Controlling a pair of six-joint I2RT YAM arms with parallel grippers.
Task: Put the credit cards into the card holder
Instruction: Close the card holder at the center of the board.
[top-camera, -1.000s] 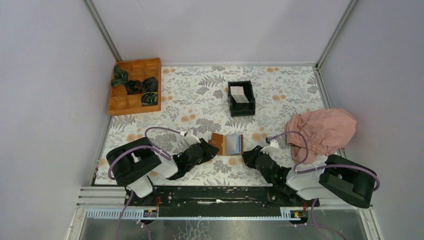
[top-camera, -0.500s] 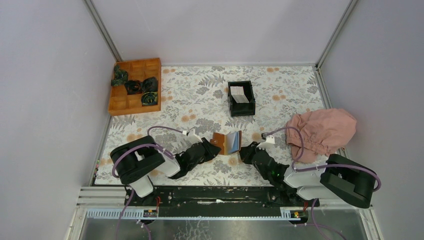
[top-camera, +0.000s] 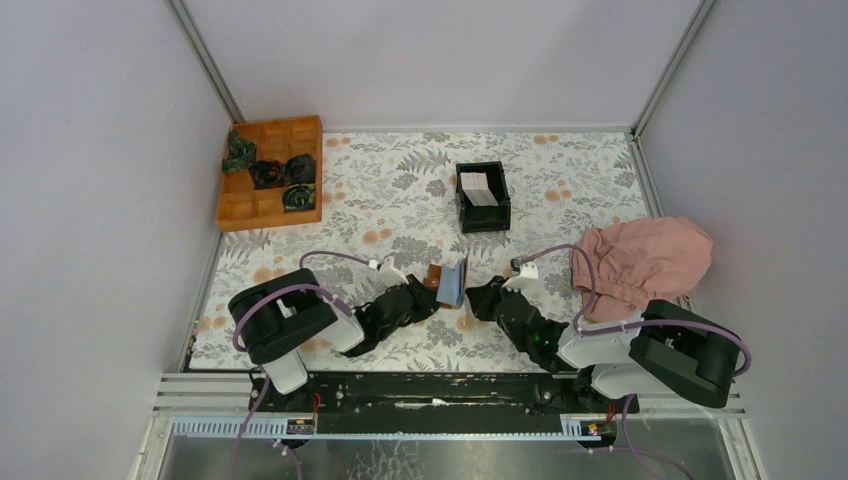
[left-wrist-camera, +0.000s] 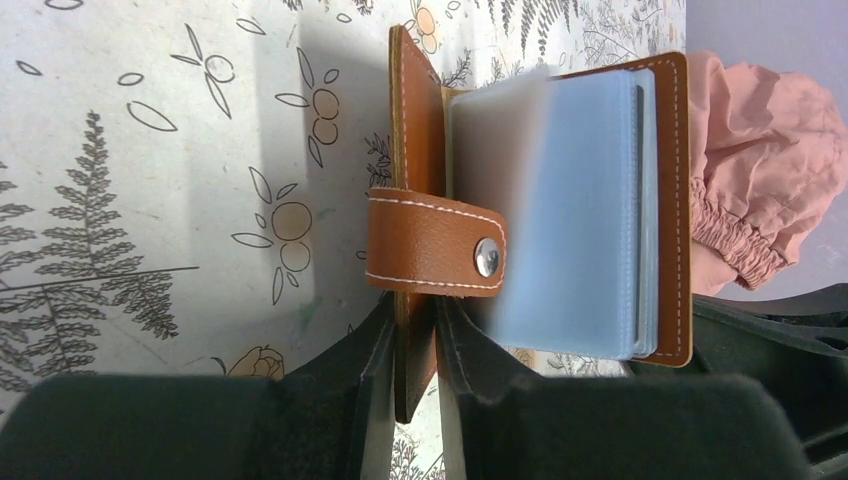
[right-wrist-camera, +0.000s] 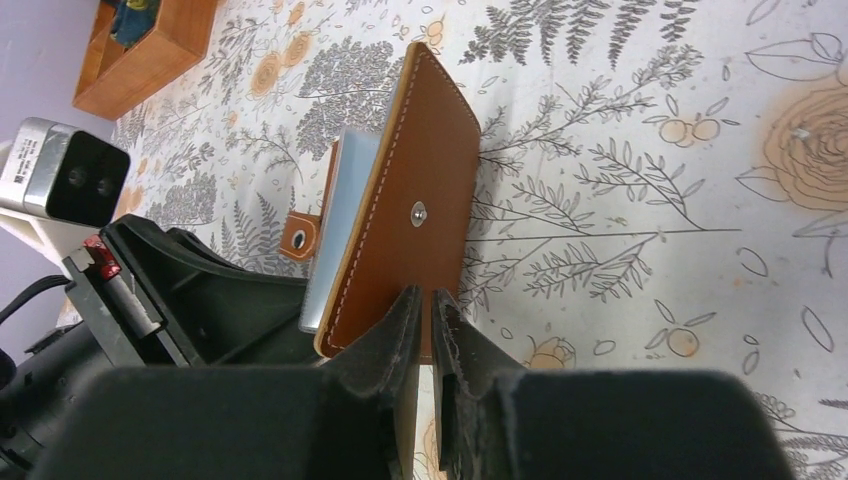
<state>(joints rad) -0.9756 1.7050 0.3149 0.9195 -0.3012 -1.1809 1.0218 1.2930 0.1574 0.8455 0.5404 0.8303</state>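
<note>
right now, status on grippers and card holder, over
Left gripper shut on a cover of card holder, right gripper shut and pushing against the other cover. Half open, sleeves showing. Credit cards in black box. Nothing blocking.

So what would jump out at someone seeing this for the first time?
The black left gripper pinches one cover and the closed right gripper pushes against the other cover of a small reddish-brown leather card holder, held partly open at the near middle of the floral table, its pale blue sleeves showing. Behind it stands a black square box holding white cards, and a crumpled pink cloth lies on the right.
</note>
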